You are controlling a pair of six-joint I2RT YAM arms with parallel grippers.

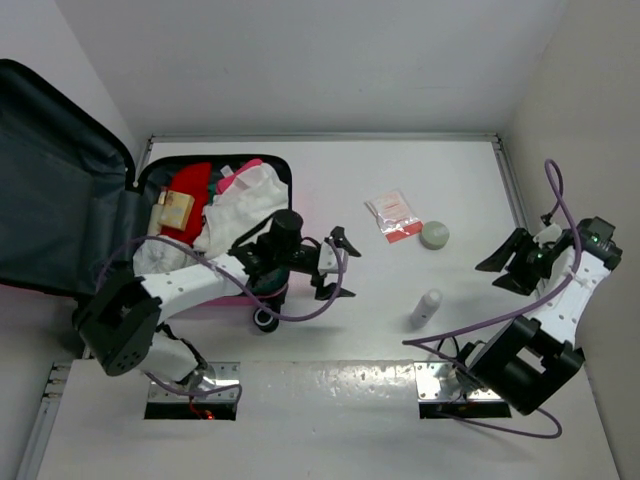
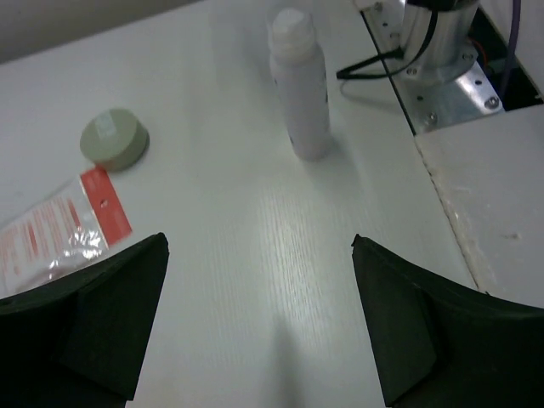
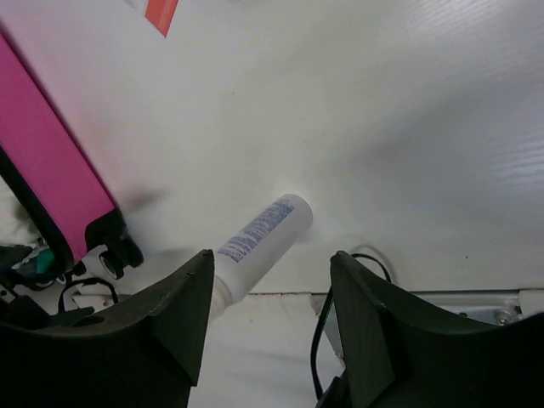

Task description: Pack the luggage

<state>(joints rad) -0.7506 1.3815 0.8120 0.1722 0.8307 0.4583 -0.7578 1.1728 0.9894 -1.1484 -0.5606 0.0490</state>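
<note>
Left gripper [image 1: 335,262] hangs wide and empty, the open luggage [image 1: 60,190] close behind it already holding clothes [image 1: 245,205], so this looks like a fetch: next it must reach ahead to the white bottle [image 1: 427,307] and close on it.

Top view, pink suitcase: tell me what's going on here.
Two robot arms are packing the open pink suitcase, which already holds clothes. Both are open and empty: the left gripper beside the suitcase, the right gripper off at the right. A white bottle, a round pale-green container and a red-and-clear packet lie on the table, not yet packed.
</note>
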